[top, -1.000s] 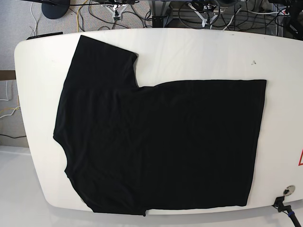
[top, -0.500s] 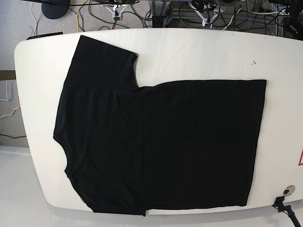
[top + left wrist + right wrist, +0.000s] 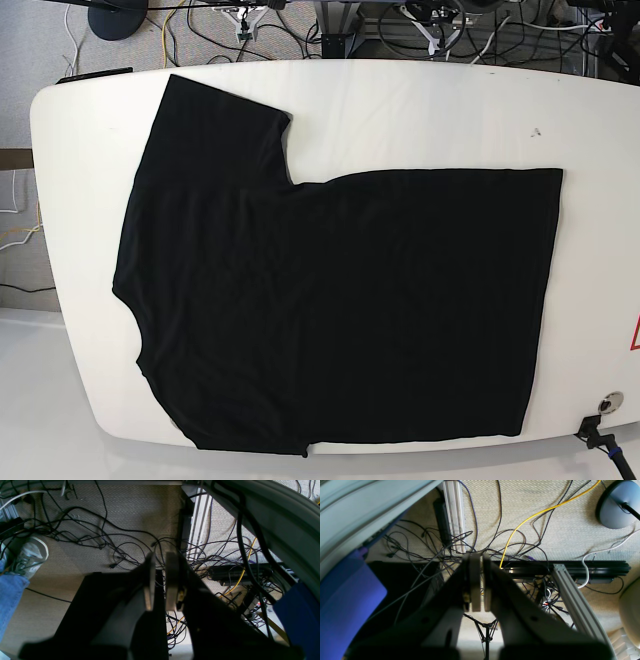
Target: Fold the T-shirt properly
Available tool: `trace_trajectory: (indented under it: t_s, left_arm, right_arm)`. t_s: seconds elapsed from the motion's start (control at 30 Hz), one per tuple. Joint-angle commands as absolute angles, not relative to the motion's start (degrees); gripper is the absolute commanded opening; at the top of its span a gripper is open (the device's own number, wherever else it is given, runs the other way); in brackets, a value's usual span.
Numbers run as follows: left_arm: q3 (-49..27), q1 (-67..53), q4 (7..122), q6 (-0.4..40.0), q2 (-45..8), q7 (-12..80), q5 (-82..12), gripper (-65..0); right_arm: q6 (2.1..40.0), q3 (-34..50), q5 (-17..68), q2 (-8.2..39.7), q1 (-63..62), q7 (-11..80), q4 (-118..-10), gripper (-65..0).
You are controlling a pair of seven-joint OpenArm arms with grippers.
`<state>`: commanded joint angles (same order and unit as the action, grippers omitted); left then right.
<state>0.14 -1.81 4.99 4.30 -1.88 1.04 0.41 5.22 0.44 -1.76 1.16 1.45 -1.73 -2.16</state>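
White worktop (image 3: 400, 110) fills the base view, rounded at its corners, with carpet and a tangle of cables beyond its far edge. Spread flat on it is the T-shirt (image 3: 340, 310), black and plain, its hem toward the right side, one sleeve reaching up toward the far-left corner, the near sleeve hanging close to the front edge. Nothing has moved over the last second: the cloth lies exactly as it did, and only the arms' gripper ends show in this view, beyond the far edge. So, as I read it, folding hasn't started, and the first fold is still wide open.

Over to the left wrist view: the left gripper (image 3: 160, 585) points down at carpet and a snarl of black cables (image 3: 105, 535), well away from the shirt. Its jaws stand slightly apart, with a narrow gap and nothing between them. A grey sneaker (image 3: 30, 556) and a denim leg sit at the left edge.

Right wrist view now: the right gripper (image 3: 478, 585) hangs over floor too, with a yellow cable (image 3: 532, 517) and an aluminium frame rail (image 3: 456, 515) below. Its jaws sit almost together, only a sliver of gap, holding nothing.

Containers? None in any view, so nothing to report inside one. Both arms look parked off the worktop; my guess is they must swing in over the cloth first.
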Motion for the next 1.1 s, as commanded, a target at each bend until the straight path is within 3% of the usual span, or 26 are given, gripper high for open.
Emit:
trace_trajectory:
  t_s: [0.67,0.97,1.0,1.1]
  left_arm:
    - [0.12,-2.52,4.98,4.26,-2.1,1.09,0.89,-59.8]
    - [0.37,-8.84,12.78,4.47,-3.29,-0.34,1.08,-59.3]
    - [0.08,-5.97,8.06,4.19,-2.0,1.49,0.11,-59.3]
    - [0.03,-6.79,8.35,4.36,-1.98,2.01,0.36,-58.6]
  right_arm:
    - [5.12,0.26,-1.87,1.43,2.27,-2.6,-2.48,-63.8]
    - [5.17,0.24,-1.13,2.64,8.33,-10.69,-5.28,-63.9]
    - [5.5,0.54,-1.87,1.69,3.15,-3.6,-2.93,-64.8]
    - [5.74,0.42,-1.86,1.8,3.6,-3.48,-3.21,-65.0]
